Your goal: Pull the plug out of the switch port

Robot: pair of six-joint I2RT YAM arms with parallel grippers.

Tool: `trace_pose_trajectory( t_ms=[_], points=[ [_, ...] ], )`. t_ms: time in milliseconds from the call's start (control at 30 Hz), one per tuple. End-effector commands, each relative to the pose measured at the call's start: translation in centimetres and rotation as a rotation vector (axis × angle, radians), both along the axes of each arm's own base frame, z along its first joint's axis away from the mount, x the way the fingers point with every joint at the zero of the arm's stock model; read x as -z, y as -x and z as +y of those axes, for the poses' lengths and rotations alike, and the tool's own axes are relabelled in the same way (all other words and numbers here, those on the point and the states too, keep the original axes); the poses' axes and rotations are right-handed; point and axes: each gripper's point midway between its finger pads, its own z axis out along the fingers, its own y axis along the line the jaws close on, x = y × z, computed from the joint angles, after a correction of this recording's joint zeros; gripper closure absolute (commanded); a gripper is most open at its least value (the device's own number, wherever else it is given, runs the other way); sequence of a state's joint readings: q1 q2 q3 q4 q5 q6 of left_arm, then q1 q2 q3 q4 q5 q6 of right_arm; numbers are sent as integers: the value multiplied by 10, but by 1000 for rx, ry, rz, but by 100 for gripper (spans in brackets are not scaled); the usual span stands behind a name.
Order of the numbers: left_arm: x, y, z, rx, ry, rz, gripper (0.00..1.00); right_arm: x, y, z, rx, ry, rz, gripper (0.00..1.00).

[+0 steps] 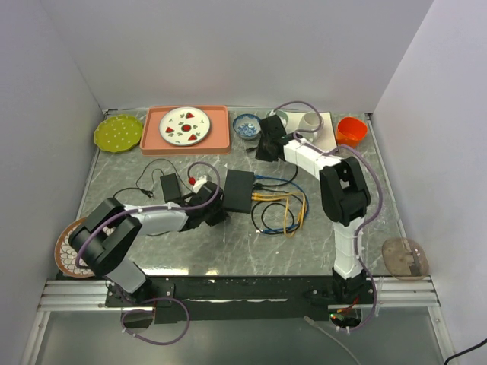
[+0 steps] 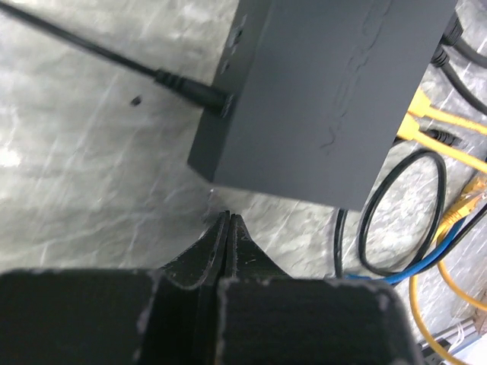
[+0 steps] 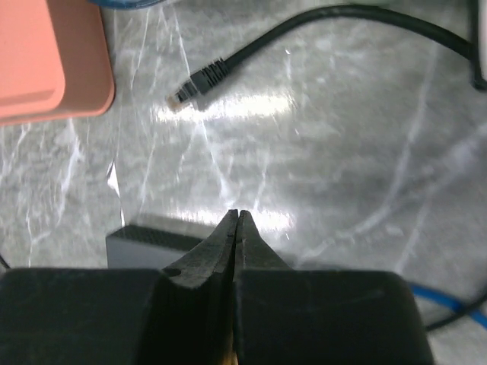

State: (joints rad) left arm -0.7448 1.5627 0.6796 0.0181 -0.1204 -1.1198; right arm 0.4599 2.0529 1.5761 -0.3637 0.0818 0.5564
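From above, the switch (image 1: 240,190) lies mid-table. My left gripper (image 1: 222,214) is just beside its near-left corner and my right gripper (image 1: 264,154) is behind it.

Left wrist: my fingers are pressed together, empty, just short of the switch. A black lead (image 2: 186,86) is seated in its side, and yellow cables (image 2: 437,122) run from its far edge.

Right wrist: my jaws are closed on nothing, with a loose plug (image 3: 198,80) lying ahead.
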Motion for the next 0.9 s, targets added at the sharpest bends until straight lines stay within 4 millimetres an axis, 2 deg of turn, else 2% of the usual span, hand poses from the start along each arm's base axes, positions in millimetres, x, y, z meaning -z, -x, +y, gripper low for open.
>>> trace_pose_trajectory(
  t_ms=[0, 167, 367, 667, 800, 867],
  points=[
    [17, 5, 8, -8, -73, 56, 99, 5, -12, 9, -4, -21, 34, 100],
    [19, 2, 13, -24, -88, 70, 99, 12, -15, 21, -34, -57, 41, 100],
    [23, -3, 16, -35, -67, 92, 99, 27, -5, 38, -107, -135, 73, 100],
    [24, -3, 17, -41, -51, 110, 99, 43, 22, 58, -213, -164, 133, 100],
    [25, -2, 11, -28, -26, 122, 98, 50, 38, 59, -223, -169, 169, 100],
    [26, -2, 9, -24, -19, 126, 98, 46, 42, 59, -227, -172, 155, 100]
  ],
)
